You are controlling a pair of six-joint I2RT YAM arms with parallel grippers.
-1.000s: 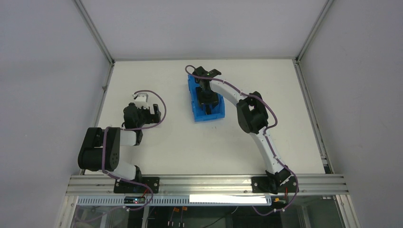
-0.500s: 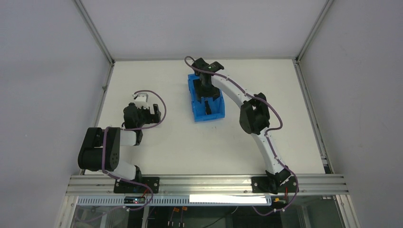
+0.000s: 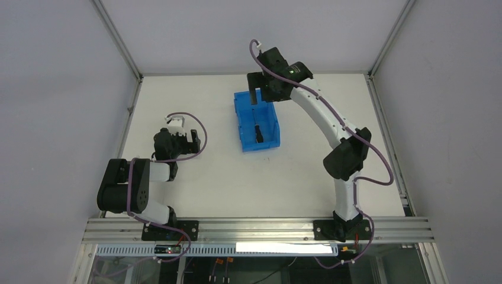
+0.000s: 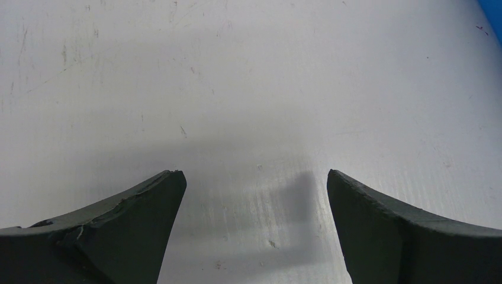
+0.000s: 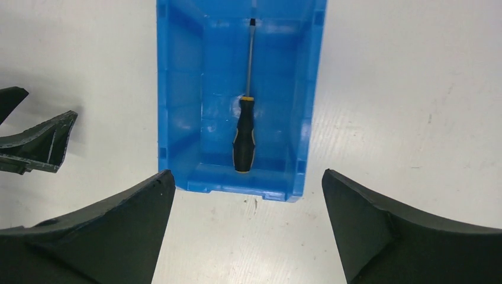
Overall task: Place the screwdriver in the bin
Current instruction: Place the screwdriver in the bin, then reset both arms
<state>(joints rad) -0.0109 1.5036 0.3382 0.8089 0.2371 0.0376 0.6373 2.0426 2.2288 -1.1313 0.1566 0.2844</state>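
Note:
The blue bin [image 3: 271, 126] stands at the middle of the table, and its left wall [image 5: 177, 106] shows clearly in the right wrist view. The screwdriver [image 5: 244, 136] lies flat on the bin's floor, free of any finger, also seen from above as the screwdriver [image 3: 258, 131]. Its black handle points at the wrist camera and its thin shaft points away. My right gripper [image 5: 247, 173] hangs open and empty well above the bin, over its far end [image 3: 256, 90]. My left gripper [image 4: 254, 174] stands open over bare table, left of the bin [image 3: 188, 141].
The white table [image 3: 213, 177] is fenced by metal rails and grey walls. The left arm's dark fingers [image 5: 35, 139] show at the left edge of the right wrist view. A blue corner of the bin [image 4: 496, 6] shows at the top right of the left wrist view.
My right gripper opened, left the screwdriver lying in the bin, and rose up and back toward the far side. The left arm has not moved.

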